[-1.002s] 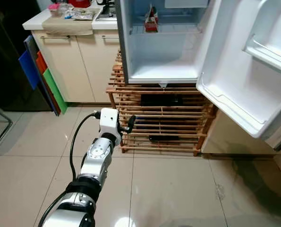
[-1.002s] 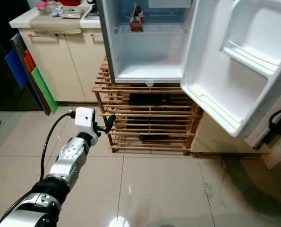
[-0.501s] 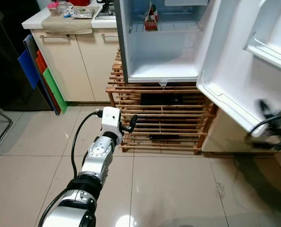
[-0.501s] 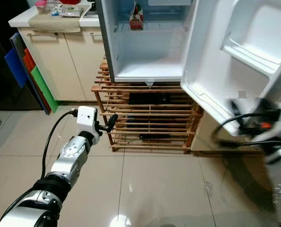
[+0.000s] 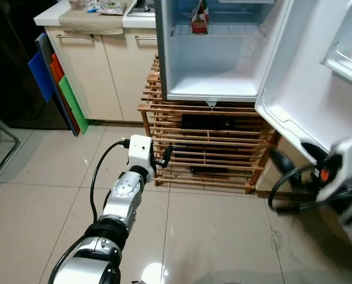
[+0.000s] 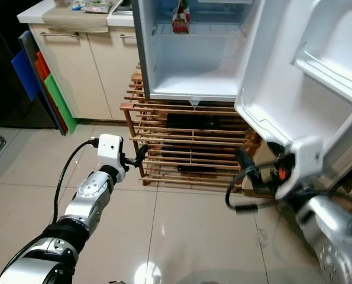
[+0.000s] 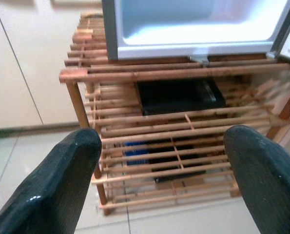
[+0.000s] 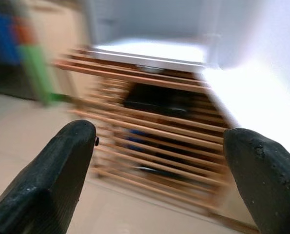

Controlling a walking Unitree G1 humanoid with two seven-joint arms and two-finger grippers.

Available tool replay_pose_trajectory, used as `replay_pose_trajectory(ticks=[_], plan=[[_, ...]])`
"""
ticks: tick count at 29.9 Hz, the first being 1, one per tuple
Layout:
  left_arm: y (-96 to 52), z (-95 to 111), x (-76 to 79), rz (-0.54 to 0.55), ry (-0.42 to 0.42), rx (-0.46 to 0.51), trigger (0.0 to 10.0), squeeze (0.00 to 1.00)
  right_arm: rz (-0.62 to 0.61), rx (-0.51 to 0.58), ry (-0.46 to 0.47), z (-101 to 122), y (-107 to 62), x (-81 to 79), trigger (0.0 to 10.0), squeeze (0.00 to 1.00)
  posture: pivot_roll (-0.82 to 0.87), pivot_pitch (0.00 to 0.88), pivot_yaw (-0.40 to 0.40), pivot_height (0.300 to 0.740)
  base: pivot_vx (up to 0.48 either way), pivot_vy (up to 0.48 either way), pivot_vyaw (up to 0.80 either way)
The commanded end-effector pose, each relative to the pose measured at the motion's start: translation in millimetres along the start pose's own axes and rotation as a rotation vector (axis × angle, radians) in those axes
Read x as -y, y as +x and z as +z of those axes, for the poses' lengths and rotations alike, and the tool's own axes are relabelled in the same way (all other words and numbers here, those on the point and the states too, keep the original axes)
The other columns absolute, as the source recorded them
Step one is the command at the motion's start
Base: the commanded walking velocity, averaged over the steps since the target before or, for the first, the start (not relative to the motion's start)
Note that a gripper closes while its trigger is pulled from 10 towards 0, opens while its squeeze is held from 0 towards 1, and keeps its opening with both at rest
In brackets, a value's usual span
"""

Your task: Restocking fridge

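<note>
no text, label, brand or number can be read anywhere here. the red carton (image 5: pixel 199 19) on the fridge (image 5: pixel 211 56) shelf carries print, but it is too small to make out, and the packets on the worktop (image 5: pixel 57 13) are just as unreadable.

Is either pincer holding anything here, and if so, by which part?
Nothing is held. The left pincer and the right pincer are both open and empty, facing the wooden rack.

One fridge (image 5: pixel 211 65) with one carton (image 5: pixel 199 18) inside, one wooden rack (image 5: pixel 205 148) beneath it — and three boards (image 5: pixel 60 89), blue, red, green, leaning at the left. Two end effectors.
</note>
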State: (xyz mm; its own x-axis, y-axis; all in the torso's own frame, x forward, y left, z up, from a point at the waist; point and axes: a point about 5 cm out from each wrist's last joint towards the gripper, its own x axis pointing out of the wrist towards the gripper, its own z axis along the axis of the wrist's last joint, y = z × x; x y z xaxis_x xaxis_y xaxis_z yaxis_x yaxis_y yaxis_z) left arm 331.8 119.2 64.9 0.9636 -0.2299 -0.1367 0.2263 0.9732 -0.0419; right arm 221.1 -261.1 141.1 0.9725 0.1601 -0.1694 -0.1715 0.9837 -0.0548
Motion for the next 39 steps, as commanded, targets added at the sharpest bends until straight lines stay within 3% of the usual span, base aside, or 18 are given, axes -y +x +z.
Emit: replay_pose_trajectory(ticks=[1,6,10,16,17,21,23,27,28,30,31,33,35,36,39], plan=[[-0.4,5.9,-2.8,0.017,0.005,0.042,10.0,0.0,-0.101,0.042,-0.047,7.3,-3.2,13.4,10.0,0.0,-0.32,0.0,0.071,0.732,0.0,0.0,0.0],[3.6,16.5,0.9,0.002,0.022,0.087,10.0,0.0,-0.224,0.117,-0.033,21.5,10.6,18.5,10.0,0.0,-0.32,0.0,0.077,0.732,0.0,-0.375,0.0],[5.2,23.4,5.1,-0.022,0.041,0.121,10.0,0.0,-0.142,0.119,-0.033,20.4,17.2,4.4,10.0,0.0,-0.31,0.0,0.074,0.732,0.0,-0.469,0.0],[2.7,18.9,5.2,-0.034,0.027,0.112,10.0,0.0,0.165,0.012,-0.032,18.0,-1.1,-15.5,10.0,0.0,-0.31,0.0,0.074,0.732,0.0,-0.469,0.0],[2.7,18.9,5.2,-0.034,0.027,0.112,10.0,0.0,0.165,0.012,-0.032,18.0,-1.1,-15.5,10.0,0.0,-0.31,0.0,0.074,0.732,0.0,-0.469,0.0],[3.8,20.6,12.8,-0.09,0.034,0.123,10.0,0.0,0.274,-0.069,-0.073,22.2,-20.2,-5.4,10.0,0.0,-0.33,0.0,0.082,0.732,0.0,0.0,0.0],[4.7,20.4,17.4,-0.127,0.056,0.116,10.0,0.0,0.264,-0.127,-0.122,18.3,-27.9,6.5,10.0,0.0,-0.33,0.0,0.085,0.732,0.0,0.0,0.0],[5.3,27.0,31.4,-0.259,0.098,0.159,10.0,0.0,0.142,-0.257,-0.245,9.3,-35.4,38.3,10.0,0.0,-0.34,0.0,0.091,0.732,0.0,0.0,0.0],[5.3,27.0,31.4,-0.259,0.098,0.159,10.0,0.0,0.142,-0.257,-0.245,9.3,-35.4,38.3,10.0,0.0,-0.34,0.0,0.091,0.732,0.0,0.0,0.0],[4.5,43.2,55.5,-0.471,0.168,0.244,10.0,0.0,-0.172,-0.195,-0.339,29.7,-23.5,78.0,10.0,0.0,-0.34,0.0,0.095,0.732,0.0,0.0,0.0],[4.7,46.5,60.1,-0.507,0.17,0.255,10.0,0.0,-0.248,-0.157,-0.343,37.3,-19.4,84.6,10.0,0.0,-0.34,0.0,0.096,0.732,0.0,0.0,0.0],[4.7,50.3,67.2,-0.564,0.167,0.264,10.0,0.0,-0.389,-0.101,-0.35,48.8,-13.1,94.9,10.0,0.0,-0.33,0.0,0.101,0.732,0.0,0.0,0.0],[4.5,51.4,70.1,-0.589,0.168,0.265,10.0,0.0,-0.452,-0.082,-0.359,53.3,-11.0,99.3,10.0,0.0,-0.33,0.0,0.101,0.732,0.0,0.0,0.0],[4.9,50.6,74.4,-0.613,0.187,0.256,10.0,0.0,-0.555,-0.014,-0.393,63.6,-2.0,103.2,10.0,0.0,-0.34,0.0,0.103,0.732,0.0,0.0,0.0],[4.9,48.0,76.6,-0.629,0.178,0.242,10.0,0.0,-0.573,0.042,-0.35,68.9,10.0,100.4,10.0,0.0,-0.33,0.0,0.109,0.732,0.0,0.0,0.0]])
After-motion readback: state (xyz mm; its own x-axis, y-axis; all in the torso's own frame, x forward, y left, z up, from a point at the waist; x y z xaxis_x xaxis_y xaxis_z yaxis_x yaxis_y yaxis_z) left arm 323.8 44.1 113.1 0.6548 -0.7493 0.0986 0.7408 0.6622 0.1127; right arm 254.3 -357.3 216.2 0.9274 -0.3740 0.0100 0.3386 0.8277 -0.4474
